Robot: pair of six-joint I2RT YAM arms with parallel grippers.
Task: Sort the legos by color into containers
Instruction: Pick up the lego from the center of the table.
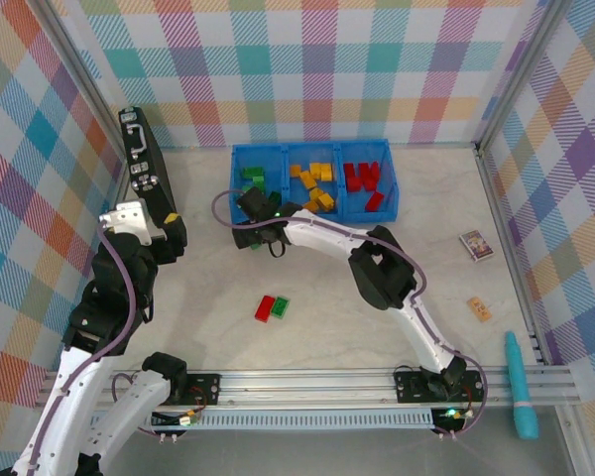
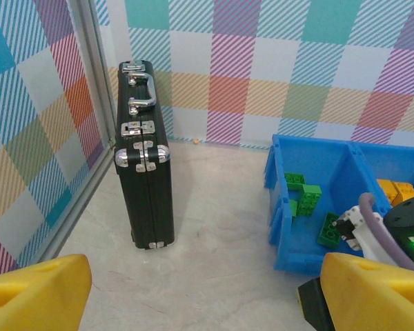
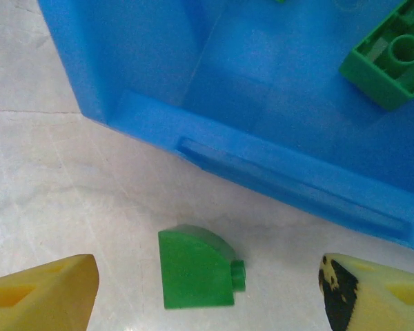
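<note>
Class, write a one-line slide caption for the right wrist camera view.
A green lego lies on the table beside the blue containers, framed by the open right gripper.

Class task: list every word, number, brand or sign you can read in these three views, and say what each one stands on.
No text can be read.
Small card, right of the blue bins: printed face, too small to read.
Black case: silver latches, no label visible.
Green brick in front of the bins: no lettering shows.
</note>
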